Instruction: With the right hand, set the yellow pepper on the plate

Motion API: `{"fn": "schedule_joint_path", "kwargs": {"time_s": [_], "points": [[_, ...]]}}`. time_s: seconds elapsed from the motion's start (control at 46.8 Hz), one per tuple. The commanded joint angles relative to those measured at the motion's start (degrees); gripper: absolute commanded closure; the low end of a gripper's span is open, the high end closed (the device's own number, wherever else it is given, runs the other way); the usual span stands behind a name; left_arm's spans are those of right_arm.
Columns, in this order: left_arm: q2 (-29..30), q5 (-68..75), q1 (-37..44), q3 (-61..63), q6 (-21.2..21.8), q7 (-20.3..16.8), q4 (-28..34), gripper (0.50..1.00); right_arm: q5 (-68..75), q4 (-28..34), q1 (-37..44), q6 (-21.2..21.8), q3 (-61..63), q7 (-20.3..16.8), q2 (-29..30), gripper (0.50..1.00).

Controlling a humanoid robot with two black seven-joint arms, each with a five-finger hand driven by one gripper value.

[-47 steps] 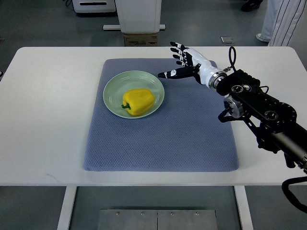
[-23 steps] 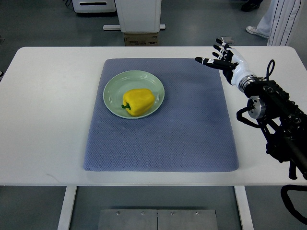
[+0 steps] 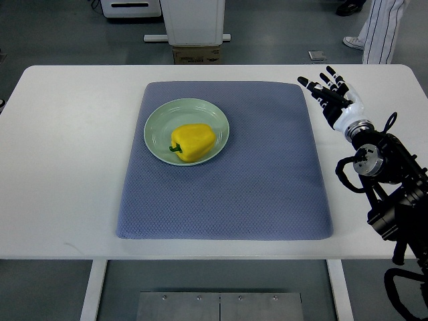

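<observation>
A yellow pepper (image 3: 192, 142) with a green stem lies on a pale green plate (image 3: 157, 121) at the left back part of a blue-grey mat (image 3: 254, 174). My right hand (image 3: 329, 94) is open with fingers spread and holds nothing. It hovers over the white table at the mat's back right corner, far to the right of the plate. Its arm (image 3: 388, 180) comes in from the right edge. The left arm is out of view.
The white table (image 3: 67, 147) spans the view, with bare surface on both sides of the mat. A white machine base and a cardboard box (image 3: 197, 53) stand behind the table. A person's striped trouser leg (image 3: 381, 27) shows at the back right.
My right hand has drawn back from beside the plate to the right, off the mat, staying open. The pepper and plate have not moved.
</observation>
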Motion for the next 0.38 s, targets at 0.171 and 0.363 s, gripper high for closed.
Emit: {"fn": "schedule_joint_path", "kwargs": {"time_s": [0.171,0.363], "points": [[0.00,0.00,0.00,0.00,0.00,0.00,0.00,0.500,0.01,0.34,-1.03,0.09,1.49,-0.12,0.01,0.500],[0.00,0.00,0.00,0.00,0.00,0.00,0.08,0.500,0.01,0.78,-1.12,0.09,1.66,0.23,0.01,0.500]]}}
